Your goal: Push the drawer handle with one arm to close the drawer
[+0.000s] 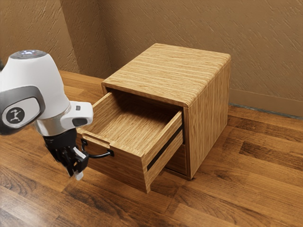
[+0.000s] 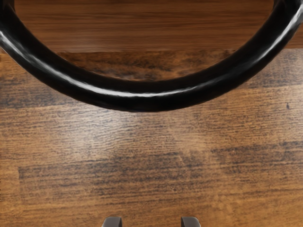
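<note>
With gripper fingers apart, seemingly just outside one handle, bowing outward, lengthwise across one open drawer's front.

walls: textured brown | baseboard: apparently brown | floor: glossy wood planks

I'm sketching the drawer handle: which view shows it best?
The exterior view: the black handle shows whole, both ends on the drawer front. The wrist view gives its curve close up, but cuts off the ends.
</note>
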Motion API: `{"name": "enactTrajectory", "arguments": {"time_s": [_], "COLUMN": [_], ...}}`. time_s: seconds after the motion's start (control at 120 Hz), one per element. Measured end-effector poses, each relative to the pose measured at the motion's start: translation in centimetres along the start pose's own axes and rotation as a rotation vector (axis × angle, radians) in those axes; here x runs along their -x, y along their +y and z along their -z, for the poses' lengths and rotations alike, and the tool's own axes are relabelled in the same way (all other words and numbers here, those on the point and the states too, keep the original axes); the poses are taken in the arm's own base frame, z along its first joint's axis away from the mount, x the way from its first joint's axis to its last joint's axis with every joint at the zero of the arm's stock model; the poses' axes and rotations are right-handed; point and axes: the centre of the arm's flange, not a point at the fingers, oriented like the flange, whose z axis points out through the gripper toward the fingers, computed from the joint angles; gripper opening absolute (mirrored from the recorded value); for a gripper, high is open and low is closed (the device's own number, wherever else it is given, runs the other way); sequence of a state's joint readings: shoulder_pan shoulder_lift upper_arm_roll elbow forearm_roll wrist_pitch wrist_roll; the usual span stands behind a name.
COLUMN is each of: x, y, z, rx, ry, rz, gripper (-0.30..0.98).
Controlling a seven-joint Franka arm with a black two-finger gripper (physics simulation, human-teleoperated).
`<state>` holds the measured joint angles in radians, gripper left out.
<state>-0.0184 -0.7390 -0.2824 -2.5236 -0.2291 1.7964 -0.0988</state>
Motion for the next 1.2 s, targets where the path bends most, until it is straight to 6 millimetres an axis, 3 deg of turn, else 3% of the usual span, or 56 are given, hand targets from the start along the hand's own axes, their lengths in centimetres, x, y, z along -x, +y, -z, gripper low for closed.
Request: {"name": "enactTrajectory", "arguments": {"time_s": [0.517, 0.725, 1.2], "x": [-12.8, -17.1, -23.0], "y": [-1.0, -1.7, -2.0], "z": [0.9, 1.2, 1.3], "rx": [0.009, -0.001, -0.030], "ry": [0.082, 0.108, 0.140], "rz": [0.006, 0.009, -0.008], "gripper": [0.04, 0.04, 0.04]}}
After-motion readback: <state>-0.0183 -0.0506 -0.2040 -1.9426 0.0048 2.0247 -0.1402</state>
